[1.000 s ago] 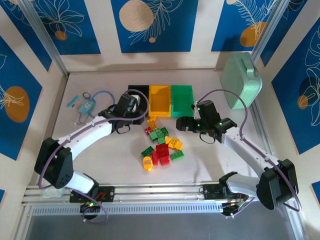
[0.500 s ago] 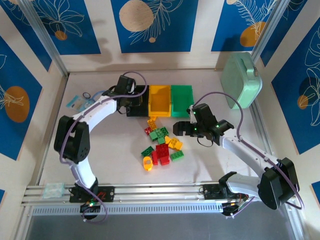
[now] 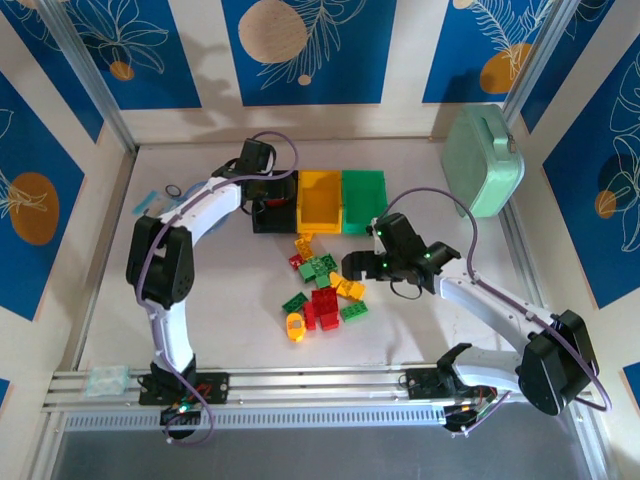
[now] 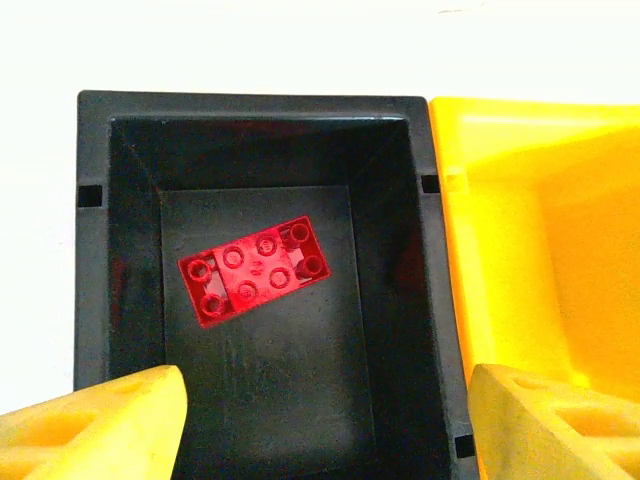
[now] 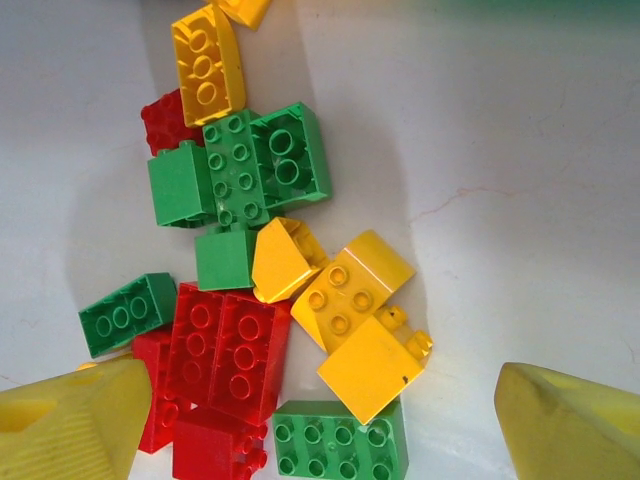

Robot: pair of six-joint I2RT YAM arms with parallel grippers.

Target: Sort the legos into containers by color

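Note:
The black bin (image 3: 262,222), yellow bin (image 3: 320,198) and green bin (image 3: 364,197) stand side by side at the back. My left gripper (image 3: 270,193) hangs open over the black bin (image 4: 95,250); its fingers hold nothing, and one red brick (image 4: 254,270) lies flat on the bin floor. The yellow bin (image 4: 540,250) is just to the right. My right gripper (image 3: 358,262) is open above the right side of the loose pile of legos (image 3: 322,285). Between its fingertips (image 5: 320,425) lie yellow bricks (image 5: 352,290), red bricks (image 5: 225,350) and a green brick (image 5: 340,440).
A pale mint case (image 3: 484,160) sits at the back right. A plastic bag with a blue cable (image 3: 160,205) lies at the back left. A lone orange-yellow brick (image 3: 295,326) rests at the pile's near edge. An aluminium rail (image 3: 300,385) runs along the near side.
My left arm swung back from beside the pile to over the black bin, where a red brick now lies. My right gripper moved slightly toward the near side.

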